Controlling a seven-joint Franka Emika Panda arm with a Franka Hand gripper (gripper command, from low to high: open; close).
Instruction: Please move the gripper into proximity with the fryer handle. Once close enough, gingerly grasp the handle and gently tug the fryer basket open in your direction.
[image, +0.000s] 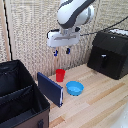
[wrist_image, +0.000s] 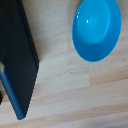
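The matte-black air fryer stands at the exterior view's right, and its fryer basket (image: 106, 61) faces the table's middle. The stubby black fryer handle (image: 103, 60) juts from that drawer face. My gripper (image: 62, 51) hangs high above the table, well to the left of the fryer and apart from it. Its two blue-tipped fingers (image: 67, 50) point down with a gap between them and nothing held. The wrist view shows neither the fingers nor the fryer.
A red cup (image: 60, 75) and a blue bowl (image: 75, 88) (wrist_image: 96, 29) sit on the wooden table under my hand. A dark blue flat case (image: 50, 89) (wrist_image: 17, 60) leans beside a large black fabric case (image: 20, 97) at the exterior view's left.
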